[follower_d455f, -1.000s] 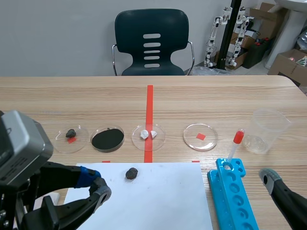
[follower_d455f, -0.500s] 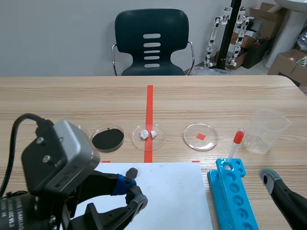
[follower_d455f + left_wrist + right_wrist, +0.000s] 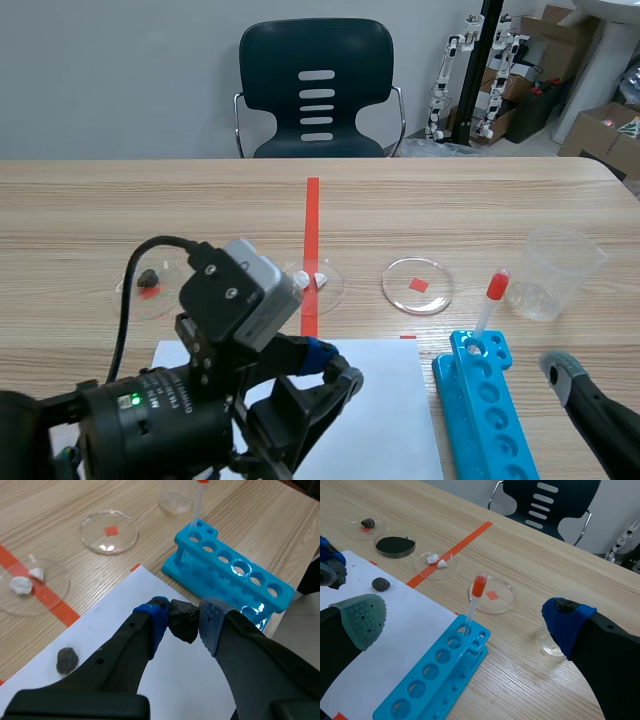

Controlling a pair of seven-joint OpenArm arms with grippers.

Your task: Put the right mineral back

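In the left wrist view my left gripper (image 3: 184, 621) is shut on a dark, rough mineral lump (image 3: 183, 623), held above the white paper (image 3: 107, 622). A second dark lump (image 3: 66, 660) lies on the paper beside and behind the fingers. In the scene view the left arm stands over the paper, its gripper (image 3: 335, 378) near the middle. Of the row of dishes beyond, one holds a dark stone (image 3: 148, 279), one white pieces (image 3: 319, 277), and one (image 3: 417, 285) only a red mark. My right gripper (image 3: 465, 617) stands open near the table's right front.
A blue tube rack (image 3: 490, 405) with a red-capped dropper (image 3: 491, 300) stands right of the paper. A clear beaker (image 3: 560, 272) is behind it. A black powder dish (image 3: 395, 545) shows in the right wrist view. A chair stands beyond the table.
The left arm has swung right and forward over the paper, and it now hides the black powder dish and the loose lump in the scene view. The right arm has not moved.
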